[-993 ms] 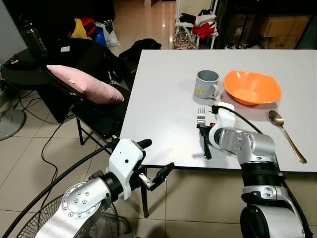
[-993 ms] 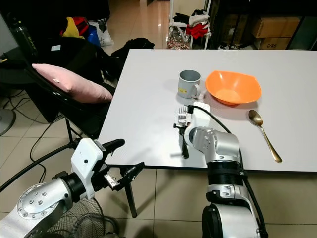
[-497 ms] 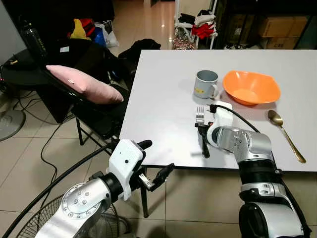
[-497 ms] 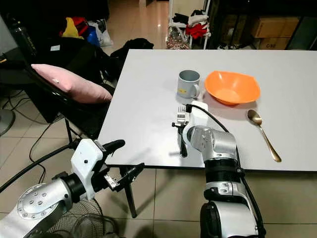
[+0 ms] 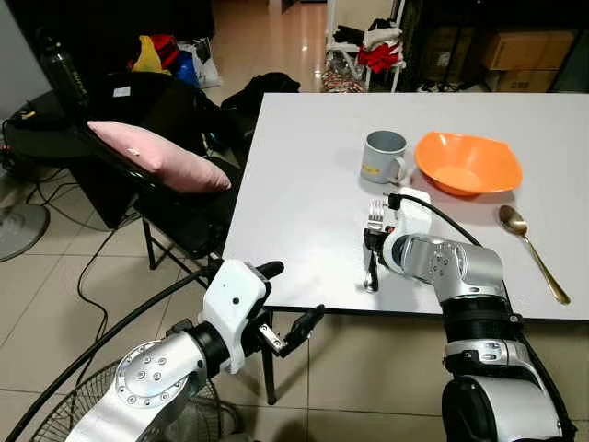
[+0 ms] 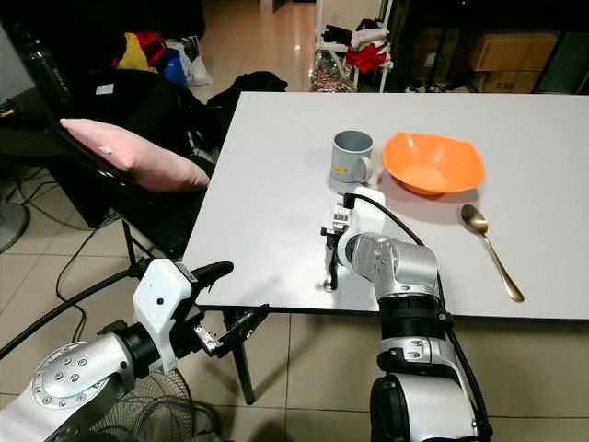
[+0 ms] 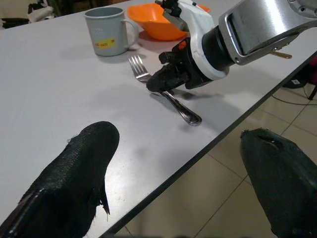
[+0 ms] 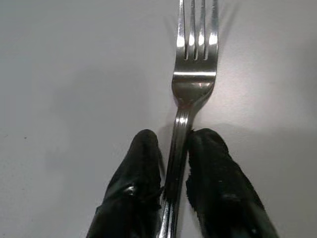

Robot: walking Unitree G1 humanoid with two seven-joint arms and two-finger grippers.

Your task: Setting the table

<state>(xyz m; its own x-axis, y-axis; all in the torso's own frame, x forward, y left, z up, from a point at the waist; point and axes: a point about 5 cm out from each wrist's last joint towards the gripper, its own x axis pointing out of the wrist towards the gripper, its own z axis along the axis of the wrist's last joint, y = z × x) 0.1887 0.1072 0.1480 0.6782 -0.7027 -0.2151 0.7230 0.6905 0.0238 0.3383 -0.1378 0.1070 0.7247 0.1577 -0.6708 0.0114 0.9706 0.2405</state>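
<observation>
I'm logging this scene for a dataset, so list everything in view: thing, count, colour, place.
table: 1, white, ahead of the robot
fork: 1, silver, on the table near its front edge, tines toward the mug
mug: 1, grey with a yellow label, on the table left of the bowl
bowl: 1, orange, on the table, far side
spoon: 1, gold, on the table right of the bowl
chair: 1, black, left of the table
cushion: 1, pink, on the chair
fan: 1, dark grille, on the floor by the left arm
right gripper: 1, black fingers, shut on the fork's handle
left gripper: 1, black fingers, open, in front of the table's front edge
</observation>
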